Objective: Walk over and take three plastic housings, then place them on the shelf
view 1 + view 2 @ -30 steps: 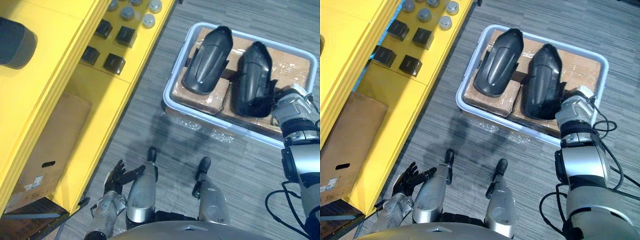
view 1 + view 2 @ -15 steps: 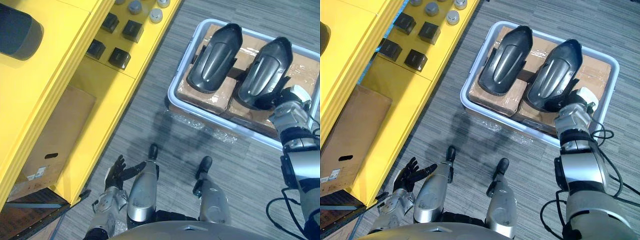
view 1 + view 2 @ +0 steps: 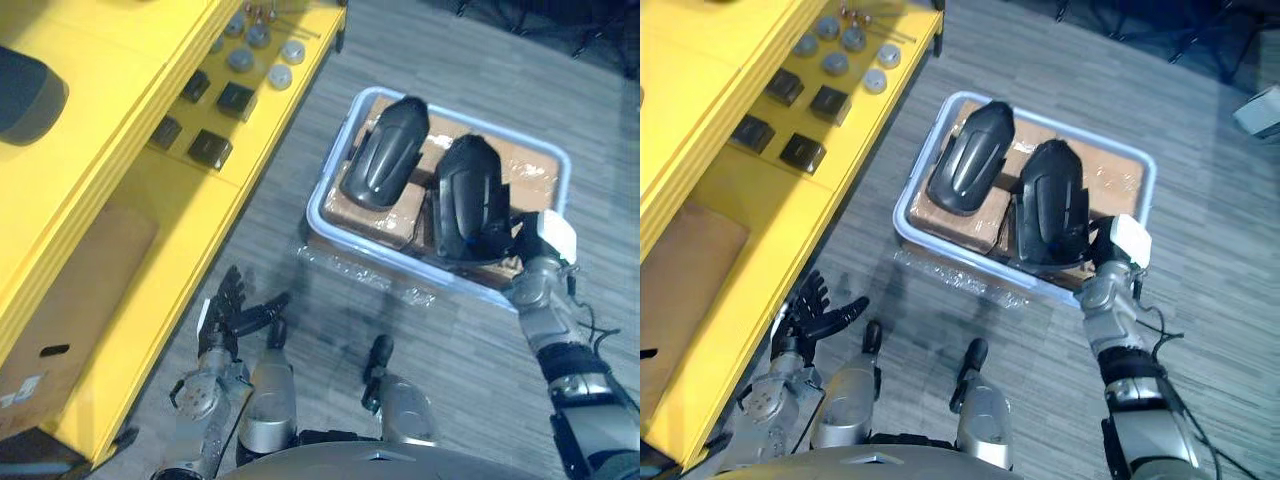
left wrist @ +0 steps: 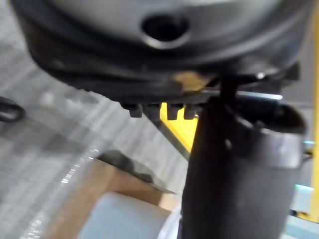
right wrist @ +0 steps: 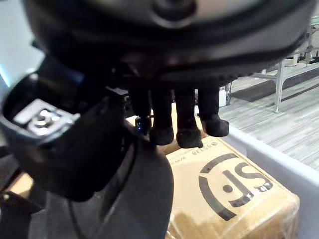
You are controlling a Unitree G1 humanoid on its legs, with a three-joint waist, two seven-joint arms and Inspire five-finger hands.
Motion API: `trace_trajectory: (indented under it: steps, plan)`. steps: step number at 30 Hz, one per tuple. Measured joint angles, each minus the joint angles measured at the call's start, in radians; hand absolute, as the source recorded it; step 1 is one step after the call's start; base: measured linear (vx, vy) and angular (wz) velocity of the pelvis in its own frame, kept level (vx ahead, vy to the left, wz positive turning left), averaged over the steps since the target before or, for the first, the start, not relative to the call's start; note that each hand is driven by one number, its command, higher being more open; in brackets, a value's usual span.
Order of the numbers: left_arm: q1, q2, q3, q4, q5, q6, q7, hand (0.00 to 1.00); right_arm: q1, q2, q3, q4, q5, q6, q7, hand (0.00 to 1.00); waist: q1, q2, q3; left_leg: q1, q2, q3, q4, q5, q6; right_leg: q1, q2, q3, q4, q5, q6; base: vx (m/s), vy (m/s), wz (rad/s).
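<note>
We're looking down on grey striped carpet (image 3: 470, 350), and the pale tray (image 3: 312, 212) sits on a cardboard box that stands on it. Everything else is placed from that tray. Inside it, several cardboard boxes (image 3: 525, 175) lie side by side, and two black plastic housings rest on them. The shelf-side housing (image 3: 385, 155) rests untouched on the boxes. The outer housing (image 3: 465, 195) has the right hand (image 5: 65, 154) at the end nearest us. The fingers (image 5: 187, 124) curl down over the housing's edge with the thumb opposite them, so as far as we can judge from this close, they're clamped on it.

A crinkled sheet of clear film (image 3: 365, 277) lies on the carpet below the tray's near wall. To the tray's left runs the yellow shelf (image 3: 110, 150). It holds black square parts (image 3: 208, 148) and grey round caps (image 3: 281, 76), and on its upper level there's another black plastic housing. A brown carton (image 3: 70, 290) sits under the shelf, and its small label is too tiny to read. The left hand (image 3: 225, 320) hangs near the shelf, well apart from the tray, with its fingers spread and empty.

Beyond the tray, white table legs (image 5: 277, 79) stand on the floor. One box shows a large dark round printed mark.
</note>
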Motion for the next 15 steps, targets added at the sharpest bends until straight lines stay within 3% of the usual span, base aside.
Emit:
trace_trajectory:
  steps: [2,6,9,15]
  plan:
    - [-0.003,0.013,0.005,-0.096,0.051,0.0,-0.002,1.0,0.059,0.018,0.0,-0.043,-0.023,-0.001,-0.007,0.0,-0.003,-0.007,-0.051,0.014,0.0,0.019,-0.002,-0.008,0.002,0.011,0.001,0.012,-0.017,0.003,0.004,0.05,0.002,-0.18]
    - [-0.033,0.025,0.014,-0.169,0.049,0.012,-0.027,1.0,0.074,0.035,0.0,-0.053,-0.038,-0.005,-0.01,0.0,-0.028,-0.004,-0.093,0.042,0.001,0.034,-0.003,-0.017,0.001,0.034,0.001,0.025,-0.023,0.004,0.005,0.01,0.006,-0.13]
    - [-0.087,0.036,-0.015,-0.177,-0.016,0.095,-0.09,1.0,0.076,0.037,0.0,-0.053,-0.062,-0.006,-0.018,0.0,-0.031,0.001,-0.113,0.06,0.004,0.049,0.004,-0.024,0.0,0.045,0.005,0.049,-0.033,0.011,0.006,-0.03,0.003,-0.19]
    - [-0.163,0.048,-0.116,-0.173,-0.149,0.277,-0.126,1.0,0.049,0.063,0.006,-0.052,-0.062,-0.006,-0.044,0.0,-0.038,-0.001,-0.122,0.056,0.006,0.068,0.022,-0.029,0.0,0.042,0.009,0.069,-0.05,0.033,0.004,-0.05,0.002,-0.11]
